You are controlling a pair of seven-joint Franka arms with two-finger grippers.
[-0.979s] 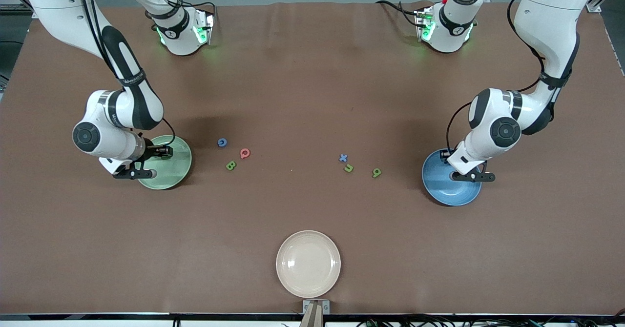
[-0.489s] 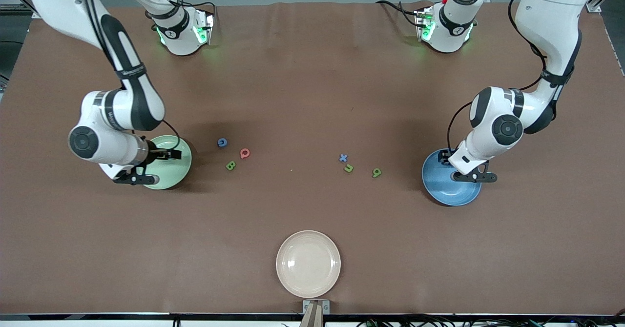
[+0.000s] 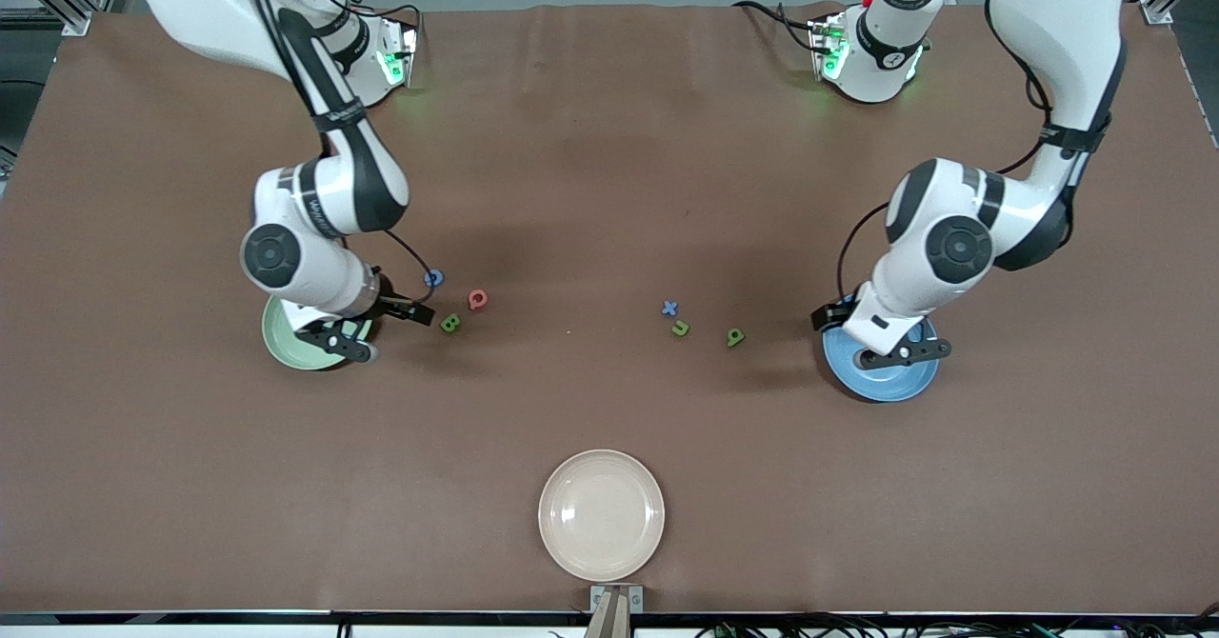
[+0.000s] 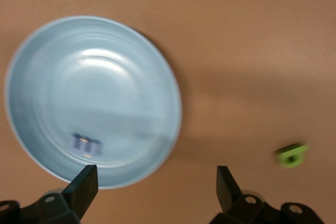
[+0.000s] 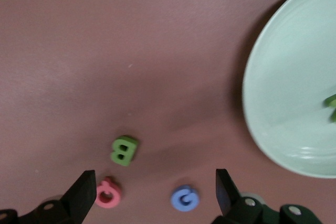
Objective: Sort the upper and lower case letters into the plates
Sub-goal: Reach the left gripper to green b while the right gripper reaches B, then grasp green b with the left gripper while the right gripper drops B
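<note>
While both tools gape empty, right tool (image 3: 381, 328) hovers beside green plate (image 3: 286, 338).

Both white arms reach down, the left end effector (image 4: 156, 179) and the right end effector (image 5: 152, 190) spread wide, empty.

Blue plate (image 4: 131, 66) holds a small letter (image 4: 85, 144) — green letter (image 4: 292, 155) apart.
</note>
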